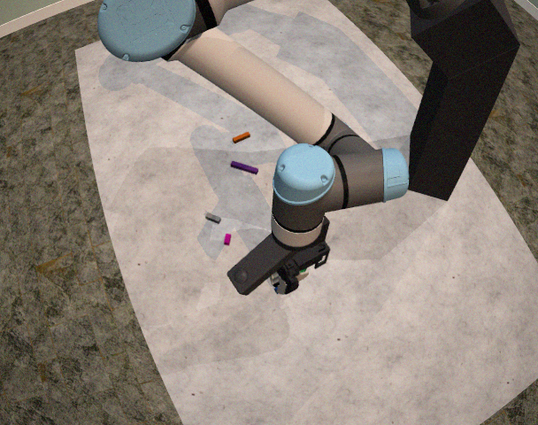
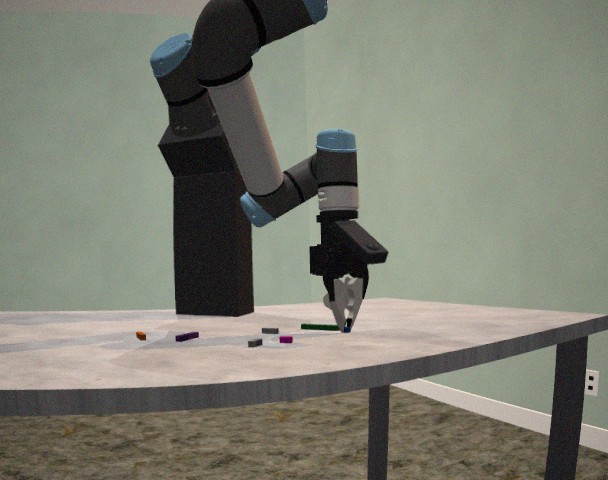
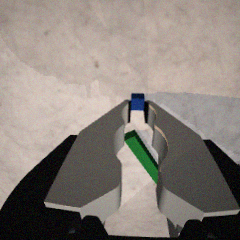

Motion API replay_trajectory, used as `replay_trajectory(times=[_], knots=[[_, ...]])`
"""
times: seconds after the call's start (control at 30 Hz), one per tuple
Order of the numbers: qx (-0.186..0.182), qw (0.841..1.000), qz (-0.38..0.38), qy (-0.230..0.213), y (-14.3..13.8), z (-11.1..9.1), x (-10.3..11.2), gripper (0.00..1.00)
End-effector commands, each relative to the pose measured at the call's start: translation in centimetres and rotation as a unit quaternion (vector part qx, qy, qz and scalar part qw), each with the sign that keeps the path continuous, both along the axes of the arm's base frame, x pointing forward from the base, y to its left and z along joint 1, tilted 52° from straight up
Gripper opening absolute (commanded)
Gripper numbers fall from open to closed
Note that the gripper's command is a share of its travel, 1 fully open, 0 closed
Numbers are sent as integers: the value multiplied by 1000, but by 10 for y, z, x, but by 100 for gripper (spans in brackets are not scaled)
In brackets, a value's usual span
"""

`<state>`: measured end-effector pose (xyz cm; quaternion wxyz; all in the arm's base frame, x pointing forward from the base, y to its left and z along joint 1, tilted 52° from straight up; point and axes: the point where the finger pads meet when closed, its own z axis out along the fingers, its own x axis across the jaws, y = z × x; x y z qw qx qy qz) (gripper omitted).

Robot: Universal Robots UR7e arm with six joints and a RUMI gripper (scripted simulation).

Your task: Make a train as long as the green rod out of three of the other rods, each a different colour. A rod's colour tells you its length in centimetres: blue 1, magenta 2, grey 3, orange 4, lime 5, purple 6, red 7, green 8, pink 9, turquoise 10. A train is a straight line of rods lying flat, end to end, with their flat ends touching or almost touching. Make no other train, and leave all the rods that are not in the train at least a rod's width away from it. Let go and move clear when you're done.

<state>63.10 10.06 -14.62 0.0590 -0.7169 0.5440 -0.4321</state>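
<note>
My gripper [image 3: 137, 102] stands upright with its tips down at the table and is shut on the small blue rod [image 3: 137, 101], which sits between the fingertips at table level; it also shows in the exterior view [image 2: 347, 328]. The green rod [image 3: 142, 156] lies flat just behind the blue one, under the fingers, and runs left from the tips in the exterior view [image 2: 320, 326]. In the top view the gripper [image 1: 283, 285] hides most of both rods.
The magenta rod [image 1: 226, 239], a grey rod [image 1: 212, 217], the purple rod [image 1: 244, 167] and the orange rod [image 1: 241, 137] lie apart from one another, left of and behind the gripper. A second grey rod [image 2: 269, 330] shows in the exterior view. The arm's black base [image 1: 461, 91] stands at the back right.
</note>
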Motion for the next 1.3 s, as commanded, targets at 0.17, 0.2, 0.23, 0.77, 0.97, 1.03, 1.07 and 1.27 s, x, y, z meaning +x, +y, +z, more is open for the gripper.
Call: replay_trajectory(times=[0.17,0.2,0.23,0.77,0.97,1.03,1.07,1.27], knots=[[0,1000,0,0,0,0,0,0],[0,1000,0,0,0,0,0,0],[0,1000,0,0,0,0,0,0],[0,1000,0,0,0,0,0,0],[0,1000,0,0,0,0,0,0],[0,1000,0,0,0,0,0,0],[0,1000,0,0,1,1,0,0],[0,1000,0,0,7,12,-12,0]])
